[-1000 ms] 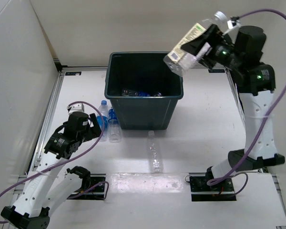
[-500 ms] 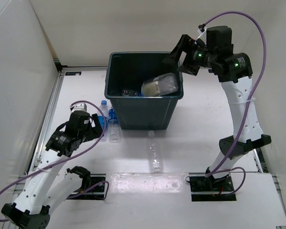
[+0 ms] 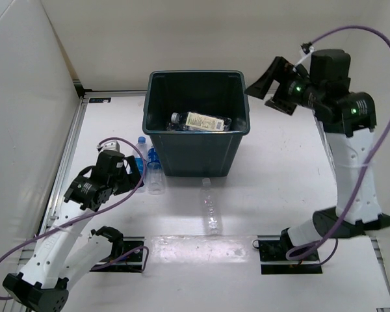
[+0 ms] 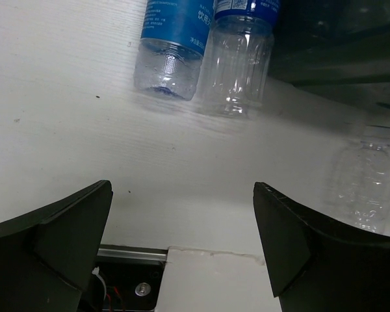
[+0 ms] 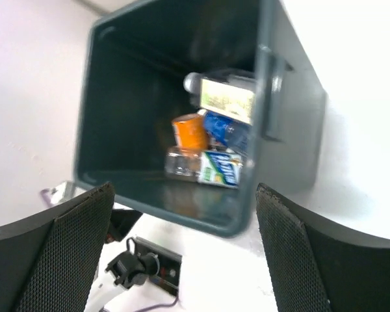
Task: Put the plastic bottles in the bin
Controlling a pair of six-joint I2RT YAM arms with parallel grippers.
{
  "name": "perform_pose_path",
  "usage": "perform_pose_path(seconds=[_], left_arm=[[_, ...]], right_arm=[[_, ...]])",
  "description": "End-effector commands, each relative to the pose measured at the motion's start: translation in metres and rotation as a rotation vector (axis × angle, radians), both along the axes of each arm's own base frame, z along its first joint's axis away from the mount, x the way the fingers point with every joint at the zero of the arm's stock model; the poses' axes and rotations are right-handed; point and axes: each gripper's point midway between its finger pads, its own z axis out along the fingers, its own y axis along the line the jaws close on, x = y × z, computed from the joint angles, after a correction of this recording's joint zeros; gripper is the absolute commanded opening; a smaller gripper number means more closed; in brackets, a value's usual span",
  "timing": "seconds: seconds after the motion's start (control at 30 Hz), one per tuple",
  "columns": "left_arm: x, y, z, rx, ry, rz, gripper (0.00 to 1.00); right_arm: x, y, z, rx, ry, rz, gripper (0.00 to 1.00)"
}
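The dark grey-green bin (image 3: 196, 79) stands at the table's middle back, with several bottles inside, a pale-labelled one (image 3: 205, 121) on top. The bin (image 5: 298, 123) fills the right wrist view. My right gripper (image 3: 268, 91) is open and empty, raised beside the bin's right rim. Two blue-labelled bottles (image 3: 143, 151) lie left of the bin. Another clear bottle (image 3: 211, 208) lies in front of it. My left gripper (image 3: 131, 170) is open and empty, close to the left bottles. In the left wrist view a blue-labelled bottle (image 4: 171, 45) and a clear bottle (image 4: 237, 62) lie ahead.
White walls close in the table on the left and back. An aluminium rail (image 3: 65, 169) runs along the left edge. Black mounting plates (image 3: 292, 255) sit at the arm bases. A clear bottle (image 4: 364, 185) lies at the right of the left wrist view.
My right gripper let go of the pale-labelled bottle, which dropped into the bin and now lies on top. The right arm then drew back to the right. The left gripper edged toward the bottles.
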Motion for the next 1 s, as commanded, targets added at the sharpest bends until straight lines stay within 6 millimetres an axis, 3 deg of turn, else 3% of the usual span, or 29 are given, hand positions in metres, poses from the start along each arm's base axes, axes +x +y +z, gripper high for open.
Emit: perform_pose_path(seconds=[0.0,0.07,0.1,0.2,0.27,0.3,0.4,0.43,0.5,0.57,0.77,0.97], left_arm=[[0.0,-0.004,0.006,-0.041,-0.04,0.003,1.0],[0.002,-0.004,0.008,-0.05,-0.067,0.002,1.0],[0.001,-0.005,0.006,-0.047,-0.062,-0.007,1.0],[0.009,0.002,0.011,-0.027,-0.078,0.02,1.0],[0.021,0.006,0.009,-0.044,-0.06,0.045,1.0],[0.029,0.004,0.011,-0.055,-0.082,0.028,1.0],[0.052,0.006,0.013,-0.127,-0.152,0.078,1.0],[0.052,0.007,0.001,-0.139,-0.13,0.1,1.0],[0.068,0.006,-0.001,-0.185,-0.16,0.131,1.0],[0.075,0.004,-0.007,-0.186,-0.162,0.115,1.0],[0.085,0.023,-0.029,0.0,-0.11,0.053,1.0],[0.098,0.022,-0.039,0.027,-0.108,0.023,1.0]], right_arm=[[-0.026,-0.022,-0.023,-0.053,0.042,-0.077,0.9],[-0.044,-0.024,-0.031,-0.056,0.058,-0.071,0.9],[-0.052,-0.026,-0.06,-0.077,0.131,-0.083,0.9],[-0.088,-0.032,-0.08,-0.033,0.181,-0.098,0.9],[-0.1,-0.032,-0.114,-0.025,0.286,-0.116,0.9],[-0.104,-0.033,-0.118,-0.018,0.299,-0.123,0.9],[-0.122,-0.049,-0.119,0.014,0.318,-0.159,0.9],[-0.124,-0.053,-0.106,0.038,0.296,-0.147,0.9],[-0.126,-0.074,-0.109,0.002,0.322,-0.195,0.9],[-0.13,-0.078,-0.102,0.011,0.314,-0.177,0.9],[-0.147,-0.081,-0.129,0.047,0.412,-0.188,0.9],[-0.138,-0.091,-0.111,0.027,0.395,-0.188,0.9]])
